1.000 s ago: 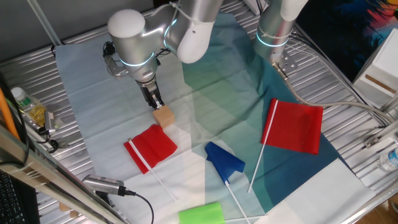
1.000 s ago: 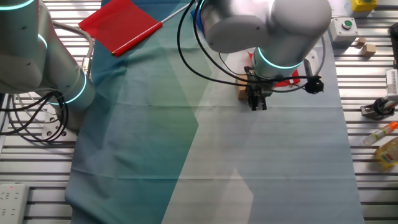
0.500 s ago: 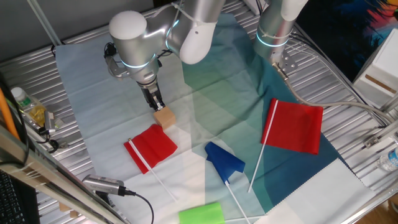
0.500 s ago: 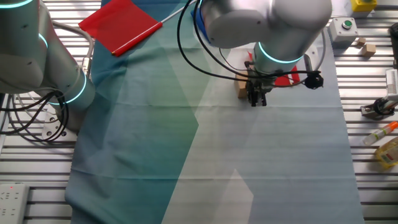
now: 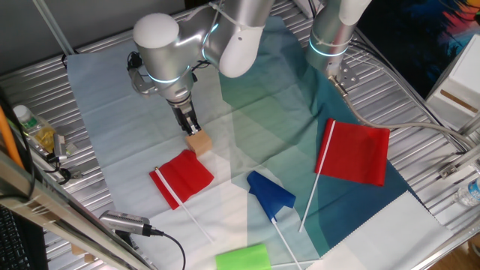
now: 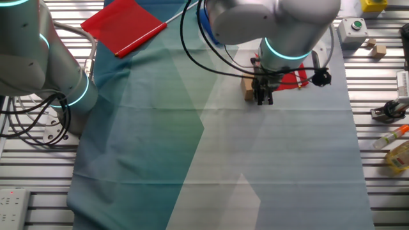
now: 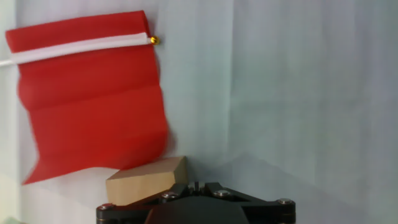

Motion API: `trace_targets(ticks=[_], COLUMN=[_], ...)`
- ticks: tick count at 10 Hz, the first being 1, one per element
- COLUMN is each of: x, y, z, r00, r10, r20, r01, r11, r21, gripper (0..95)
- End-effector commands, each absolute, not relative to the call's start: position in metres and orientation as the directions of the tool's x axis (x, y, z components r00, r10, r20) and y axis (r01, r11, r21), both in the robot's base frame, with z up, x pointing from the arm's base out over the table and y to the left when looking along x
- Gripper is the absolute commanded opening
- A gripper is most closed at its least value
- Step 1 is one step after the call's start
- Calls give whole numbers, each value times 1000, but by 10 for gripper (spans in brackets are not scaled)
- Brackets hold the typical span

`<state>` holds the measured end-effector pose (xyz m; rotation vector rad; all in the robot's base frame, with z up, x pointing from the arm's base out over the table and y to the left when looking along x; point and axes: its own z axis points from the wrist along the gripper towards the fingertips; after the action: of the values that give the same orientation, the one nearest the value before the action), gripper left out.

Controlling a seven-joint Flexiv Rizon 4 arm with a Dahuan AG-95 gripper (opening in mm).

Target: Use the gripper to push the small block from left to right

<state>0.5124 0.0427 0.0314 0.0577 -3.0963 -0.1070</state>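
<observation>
Nearest in the hand view: the black underside of the gripper, fingers drawn narrow, nothing held between them. Just beyond, partly tucked under the gripper body, the small block, a plain tan wooden cube resting on the pale cloth. Farther on, the small red flag with its white stick; the flag's lower edge ran right up to the block, though actual contact could not be made out.

Judged light, rigid and hard-edged: likely to slide readily on the fabric, but prone to twist away if met off-centre, and the cloth might ruck. No grasp called for; best met low and square on a flat side face with the closed fingertips.

In one fixed view, the gripper pointed steeply down from the blue-ringed wrist, tip at the upper-left side of the block. In the other fixed view, the gripper stood beside the block, arm arched overhead.
</observation>
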Motion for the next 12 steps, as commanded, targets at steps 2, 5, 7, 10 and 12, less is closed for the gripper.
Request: trace_targets(ticks=[2, 5, 7, 10, 12], x=[510, 510, 511, 511, 511], y=[53, 61, 62, 62, 62], z=[32, 30, 30, 30, 30], r00=[-999, -999, -999, -999, -999], r10=[-26, -19, -18, -17, -19], r20=[40, 38, 37, 36, 36], r01=[-23, -16, -15, -14, -16], r11=[997, 997, 997, 997, 997], r21=[71, 73, 78, 78, 78], gripper=[0, 0, 0, 0, 0])
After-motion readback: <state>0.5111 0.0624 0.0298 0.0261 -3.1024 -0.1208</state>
